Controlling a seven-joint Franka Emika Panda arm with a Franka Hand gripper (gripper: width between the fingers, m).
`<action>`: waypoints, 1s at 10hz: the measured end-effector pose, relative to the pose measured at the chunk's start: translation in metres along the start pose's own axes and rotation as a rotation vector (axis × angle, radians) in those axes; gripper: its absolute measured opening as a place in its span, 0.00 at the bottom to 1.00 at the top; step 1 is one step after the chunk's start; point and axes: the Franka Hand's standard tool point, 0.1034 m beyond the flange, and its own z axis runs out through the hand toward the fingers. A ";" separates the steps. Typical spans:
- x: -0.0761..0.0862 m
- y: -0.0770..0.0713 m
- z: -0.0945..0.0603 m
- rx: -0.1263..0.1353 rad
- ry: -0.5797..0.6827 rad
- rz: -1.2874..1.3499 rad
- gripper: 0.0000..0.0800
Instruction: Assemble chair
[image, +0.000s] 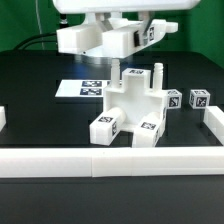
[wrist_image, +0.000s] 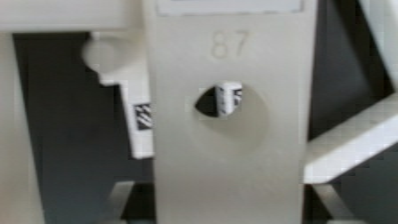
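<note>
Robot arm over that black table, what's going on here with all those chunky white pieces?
The arm is putting a chair together. Its tool is shut on a thick bar of a white frame, with a hole through the bar, lifted clear of the table. Lower in the exterior view stands the half-built chair, a blocky white piece with two posts pointing up. Two small tagged blocks lie loose on the exterior view's right, and the marker board lies flat behind.

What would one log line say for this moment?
tool: shut on frame | frame: held above chair base | chair base: untouched
</note>
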 end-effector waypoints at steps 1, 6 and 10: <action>0.002 -0.009 0.003 0.000 0.001 0.001 0.36; -0.014 -0.029 0.010 -0.037 0.013 -0.105 0.36; -0.018 -0.032 0.015 -0.040 0.006 -0.159 0.36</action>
